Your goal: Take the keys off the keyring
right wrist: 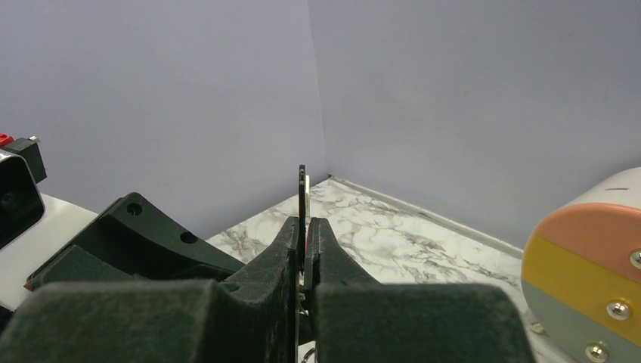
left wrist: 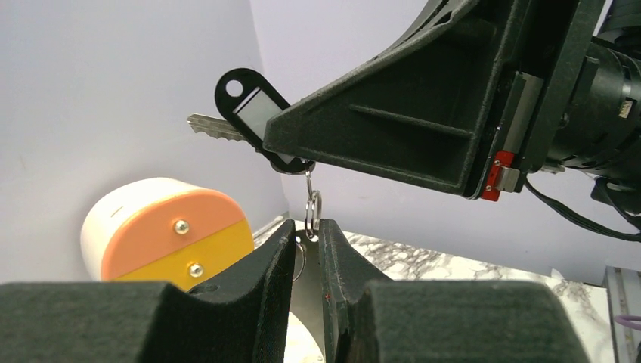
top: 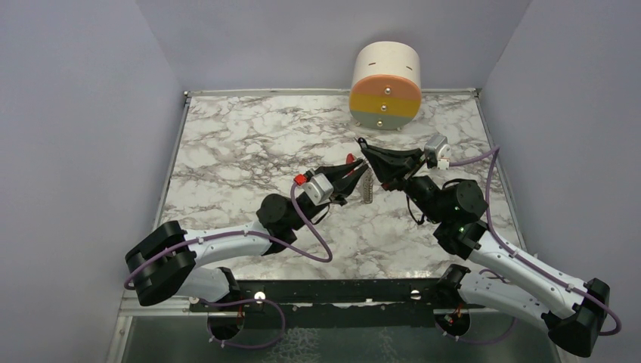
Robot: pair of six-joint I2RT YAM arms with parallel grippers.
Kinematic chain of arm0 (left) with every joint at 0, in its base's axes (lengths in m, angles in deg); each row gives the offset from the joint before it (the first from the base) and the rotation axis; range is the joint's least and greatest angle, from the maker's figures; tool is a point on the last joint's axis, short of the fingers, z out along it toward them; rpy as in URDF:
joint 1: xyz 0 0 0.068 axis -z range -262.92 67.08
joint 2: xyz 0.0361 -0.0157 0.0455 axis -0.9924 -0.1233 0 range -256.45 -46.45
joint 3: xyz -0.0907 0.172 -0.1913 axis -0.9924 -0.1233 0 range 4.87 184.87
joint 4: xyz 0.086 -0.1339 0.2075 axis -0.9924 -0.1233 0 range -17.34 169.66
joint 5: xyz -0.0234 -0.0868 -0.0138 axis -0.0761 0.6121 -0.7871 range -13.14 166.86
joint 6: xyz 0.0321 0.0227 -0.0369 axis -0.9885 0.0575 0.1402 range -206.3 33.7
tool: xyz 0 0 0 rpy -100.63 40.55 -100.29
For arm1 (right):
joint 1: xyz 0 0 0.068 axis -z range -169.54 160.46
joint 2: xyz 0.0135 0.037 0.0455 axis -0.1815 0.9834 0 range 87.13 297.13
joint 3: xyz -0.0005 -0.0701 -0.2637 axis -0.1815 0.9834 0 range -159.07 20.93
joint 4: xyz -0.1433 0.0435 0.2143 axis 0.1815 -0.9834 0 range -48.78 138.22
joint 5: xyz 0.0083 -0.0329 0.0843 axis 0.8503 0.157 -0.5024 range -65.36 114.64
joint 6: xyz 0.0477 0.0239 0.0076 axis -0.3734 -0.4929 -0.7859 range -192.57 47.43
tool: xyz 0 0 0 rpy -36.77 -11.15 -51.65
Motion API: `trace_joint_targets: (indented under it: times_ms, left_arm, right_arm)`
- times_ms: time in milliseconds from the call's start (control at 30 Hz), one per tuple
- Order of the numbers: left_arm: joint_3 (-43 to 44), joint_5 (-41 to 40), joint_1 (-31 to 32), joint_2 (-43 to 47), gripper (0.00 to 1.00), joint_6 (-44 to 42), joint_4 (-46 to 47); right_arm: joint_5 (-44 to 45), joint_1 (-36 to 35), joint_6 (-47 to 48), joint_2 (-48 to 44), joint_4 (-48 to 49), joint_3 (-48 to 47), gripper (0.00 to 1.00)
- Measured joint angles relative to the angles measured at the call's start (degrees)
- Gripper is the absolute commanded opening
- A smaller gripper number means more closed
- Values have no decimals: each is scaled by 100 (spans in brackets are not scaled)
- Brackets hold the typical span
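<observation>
My right gripper (top: 363,145) is shut on a flat black key tag (left wrist: 243,104), which shows edge-on between its tips in the right wrist view (right wrist: 301,185). A silvery jagged key blade (left wrist: 214,126) sticks out behind the tag. A small split keyring (left wrist: 312,206) hangs below the tag. It runs down into my left gripper (left wrist: 306,228), which is still slightly open around a flat silvery key (left wrist: 326,291). Both grippers meet above mid-table. In the top view there is a red piece (top: 350,159) and a silvery strip (top: 368,189) between them.
A round drawer unit (top: 385,76) with peach, yellow and grey-green fronts stands at the back of the marble table (top: 242,144). It also shows in the left wrist view (left wrist: 166,234) and the right wrist view (right wrist: 589,280). Lilac walls enclose three sides.
</observation>
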Motion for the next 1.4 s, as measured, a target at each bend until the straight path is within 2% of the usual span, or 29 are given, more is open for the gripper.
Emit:
trace_joint_targets:
  times_ms: [900, 1167, 1300, 1400]
  left_arm:
    - [170, -92, 0, -92, 21, -175, 111]
    - [168, -92, 0, -85, 44, -181, 103]
    - [127, -92, 0, -48, 44, -179, 66]
    - [103, -92, 0, -39, 38, -177, 48]
  right_arm:
    - [-35, 0, 0, -48, -72, 0, 1]
    - [-35, 0, 17, -48, -72, 0, 1]
    - [-35, 0, 15, -48, -72, 0, 1]
    - [-35, 0, 15, -48, -72, -2, 1]
